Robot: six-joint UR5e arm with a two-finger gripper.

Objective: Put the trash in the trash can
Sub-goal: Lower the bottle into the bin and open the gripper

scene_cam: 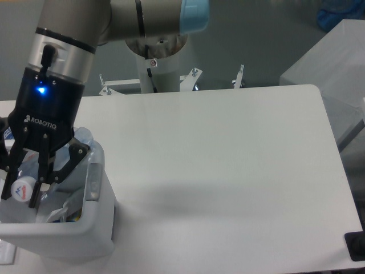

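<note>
The white trash can [63,242] stands at the table's front left, with a grey tab [94,181] on its right rim. My gripper [21,197] hangs over its opening, with a finger on each side of the clear plastic bottle [84,140]. The bottle lies tilted. Its pale cap [21,189] points to the front left and its clear base sticks out behind the gripper over the can's far rim. Its label is hidden by the gripper. A crumpled clear wrapper [61,212] with small print lies inside the can, below the gripper.
The white table [217,171] runs to the right of the can. The arm's white base column [157,63] stands behind the table's far edge. A grey box [331,63] is at the far right and a black object [356,246] at the front right corner.
</note>
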